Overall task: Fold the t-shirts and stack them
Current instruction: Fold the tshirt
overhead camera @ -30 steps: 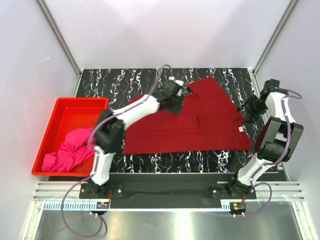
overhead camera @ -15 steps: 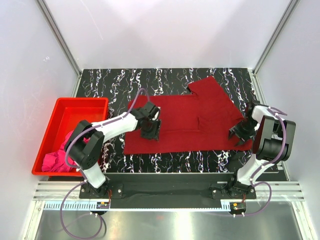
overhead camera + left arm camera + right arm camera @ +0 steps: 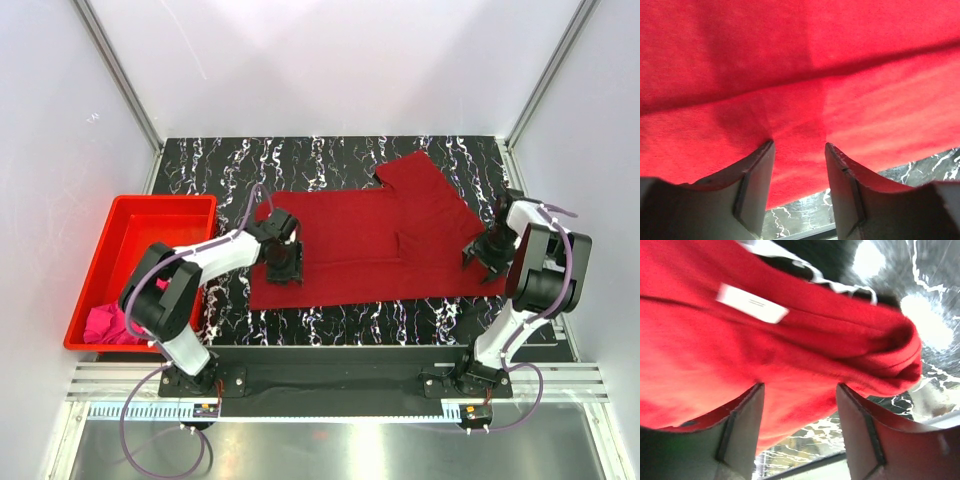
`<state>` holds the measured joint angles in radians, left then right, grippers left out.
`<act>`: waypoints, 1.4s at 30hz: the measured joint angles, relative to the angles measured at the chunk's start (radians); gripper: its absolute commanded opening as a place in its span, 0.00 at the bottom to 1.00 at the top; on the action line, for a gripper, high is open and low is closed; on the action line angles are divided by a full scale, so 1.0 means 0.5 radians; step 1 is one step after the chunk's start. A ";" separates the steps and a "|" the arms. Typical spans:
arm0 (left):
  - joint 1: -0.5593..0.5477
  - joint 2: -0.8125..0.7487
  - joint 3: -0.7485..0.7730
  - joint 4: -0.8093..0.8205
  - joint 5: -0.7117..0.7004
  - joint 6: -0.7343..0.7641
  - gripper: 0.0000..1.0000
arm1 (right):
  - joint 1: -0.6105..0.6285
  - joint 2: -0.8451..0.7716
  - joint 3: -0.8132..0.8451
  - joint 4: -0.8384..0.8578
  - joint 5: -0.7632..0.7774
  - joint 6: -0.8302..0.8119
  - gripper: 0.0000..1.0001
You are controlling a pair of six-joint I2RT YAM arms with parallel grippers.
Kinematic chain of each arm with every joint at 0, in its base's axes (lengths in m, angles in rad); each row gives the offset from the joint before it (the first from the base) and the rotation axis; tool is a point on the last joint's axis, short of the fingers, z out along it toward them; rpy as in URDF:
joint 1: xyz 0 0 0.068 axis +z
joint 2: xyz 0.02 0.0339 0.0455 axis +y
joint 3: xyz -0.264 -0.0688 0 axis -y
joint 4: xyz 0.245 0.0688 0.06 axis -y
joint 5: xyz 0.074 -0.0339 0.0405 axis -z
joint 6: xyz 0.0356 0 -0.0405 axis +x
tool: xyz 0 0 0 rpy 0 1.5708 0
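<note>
Your left pincer (image 3: 799, 144) and right pincer (image 3: 800, 386) are both open, tips on the red shirt (image 3: 400, 235). Your left arm (image 3: 215, 255) hides most of the pink shirt (image 3: 105, 325) in the bin (image 3: 160, 203).

Two t-shirts (image 3: 400, 240) (image 3: 105, 325), one bin (image 3: 165, 203)
</note>
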<state>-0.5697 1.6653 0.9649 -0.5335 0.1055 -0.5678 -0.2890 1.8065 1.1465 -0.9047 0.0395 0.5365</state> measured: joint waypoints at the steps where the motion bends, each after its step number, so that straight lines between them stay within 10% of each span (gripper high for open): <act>1: -0.002 -0.028 -0.021 0.012 0.008 0.005 0.54 | 0.006 -0.018 0.024 0.002 0.004 -0.013 0.99; 15: -0.011 -0.275 0.050 0.030 0.280 0.123 0.52 | 0.199 0.256 0.904 0.329 -0.278 -0.215 1.00; 18: -0.017 -0.221 0.123 0.124 0.344 0.117 0.48 | 0.205 0.340 0.883 0.376 -0.355 -0.281 0.81; 20: -0.025 -0.131 0.220 0.214 0.388 0.087 0.44 | 0.206 0.346 0.845 0.420 -0.391 -0.326 0.60; 42: -0.204 1.025 1.033 1.148 0.433 -0.916 0.52 | 0.211 0.640 0.871 0.753 -0.645 -0.701 0.42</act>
<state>-0.6716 2.1777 1.4815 0.0406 0.3218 -1.0256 -0.1833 2.1265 1.5818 -0.5282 -0.2829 0.1860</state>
